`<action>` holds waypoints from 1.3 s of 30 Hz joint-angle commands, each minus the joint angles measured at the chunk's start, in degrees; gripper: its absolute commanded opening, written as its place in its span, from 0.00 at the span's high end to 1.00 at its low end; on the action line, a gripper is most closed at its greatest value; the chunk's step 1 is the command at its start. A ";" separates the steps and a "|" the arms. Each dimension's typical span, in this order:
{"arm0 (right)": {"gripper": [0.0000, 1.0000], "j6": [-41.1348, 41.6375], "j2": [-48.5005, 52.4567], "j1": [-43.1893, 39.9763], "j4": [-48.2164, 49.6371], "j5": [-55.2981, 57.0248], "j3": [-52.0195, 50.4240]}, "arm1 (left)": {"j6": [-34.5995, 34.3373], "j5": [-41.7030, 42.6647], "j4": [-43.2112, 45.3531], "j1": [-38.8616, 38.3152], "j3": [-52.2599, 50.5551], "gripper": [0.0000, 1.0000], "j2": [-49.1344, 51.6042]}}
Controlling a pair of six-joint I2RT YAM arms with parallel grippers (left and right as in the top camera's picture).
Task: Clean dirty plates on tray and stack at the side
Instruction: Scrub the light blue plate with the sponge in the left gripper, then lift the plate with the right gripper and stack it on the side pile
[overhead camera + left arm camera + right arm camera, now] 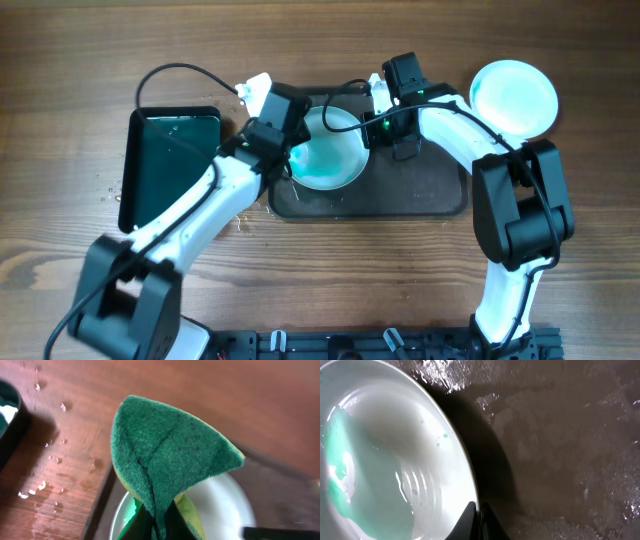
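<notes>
Diagonally stretched left arm holds sponge over plate.

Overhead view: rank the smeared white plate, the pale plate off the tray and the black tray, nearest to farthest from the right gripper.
1. Teal-smeared white round plate, rim in the right gripper, on the grey-brown tray.
2. Pale round plate, right of that tray.
3. Small black tray with teal inside, far left.
</notes>
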 commanded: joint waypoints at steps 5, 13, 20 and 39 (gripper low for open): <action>0.96 -1.09 0.20 -0.24 1.81 0.24 0.09 | 0.85 16.59 0.63 0.33 -0.37 0.96 1.62; 0.96 -1.16 0.20 -0.24 2.03 0.26 0.09 | 0.72 11.10 -1.05 -0.31 -0.37 0.96 11.96; 0.96 -1.25 0.20 -0.24 1.99 0.26 0.09 | 1.81 -7.58 -3.08 0.50 -0.31 0.96 11.82; 0.96 -10.80 -5.55 0.39 -1.22 4.26 5.38 | 1.09 -4.26 -17.35 18.38 -0.57 0.96 -5.88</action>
